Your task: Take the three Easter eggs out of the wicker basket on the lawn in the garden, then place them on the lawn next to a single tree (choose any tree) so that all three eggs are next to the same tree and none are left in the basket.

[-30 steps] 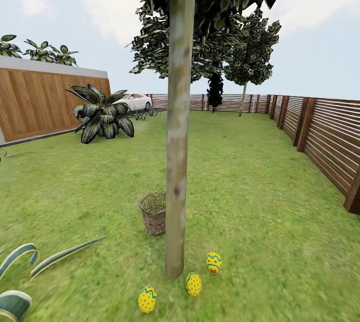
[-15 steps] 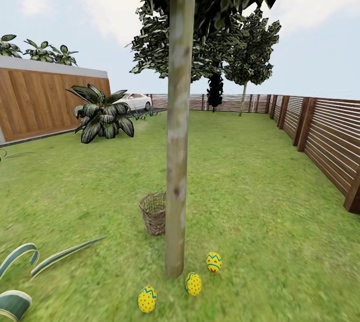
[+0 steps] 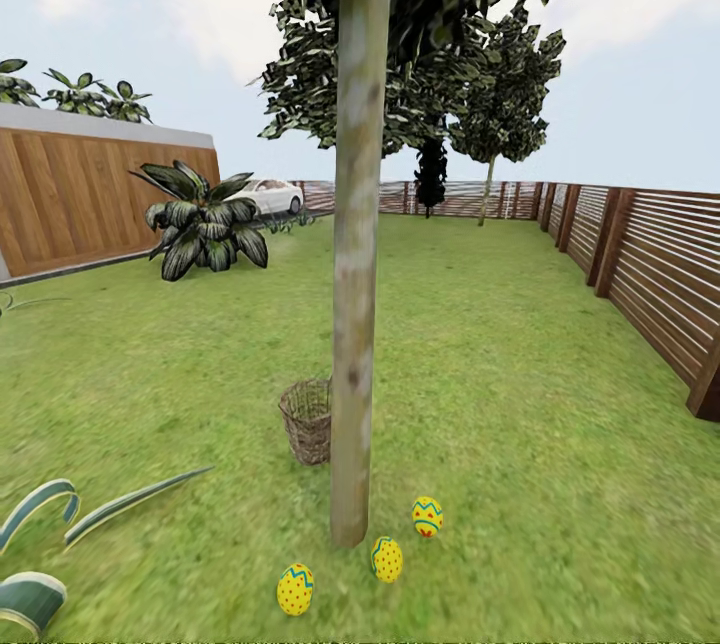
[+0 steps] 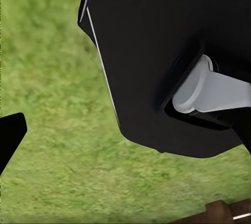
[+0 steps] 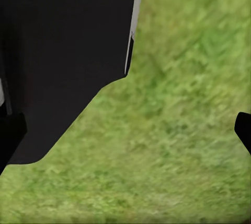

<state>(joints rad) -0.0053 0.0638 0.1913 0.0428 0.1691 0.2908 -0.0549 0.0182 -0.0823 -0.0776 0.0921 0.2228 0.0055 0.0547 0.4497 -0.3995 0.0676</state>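
Left end effector (image 4: 10, 140): one dark fingertip shows over grass beside the robot's black body; how far open, cannot tell. Right end effector (image 5: 125, 140): dark tips at both edges of its wrist view, spread wide, bare lawn (image 3: 520, 404) between, nothing held.

Nearest in the head view: striped agave leaves (image 3: 40, 544) at the lower left. Then three Easter eggs (image 3: 386, 558) on the grass around the foot of the tree (image 3: 355, 324), each apart from the others. Wicker basket (image 3: 307, 421) upright just behind the trunk; its inside is not visible from here. Fence (image 3: 650, 274) beyond.

Judgement: eggs look hard, smooth, light, prone to roll; pinch across the widest girth. Placement is not yet done.
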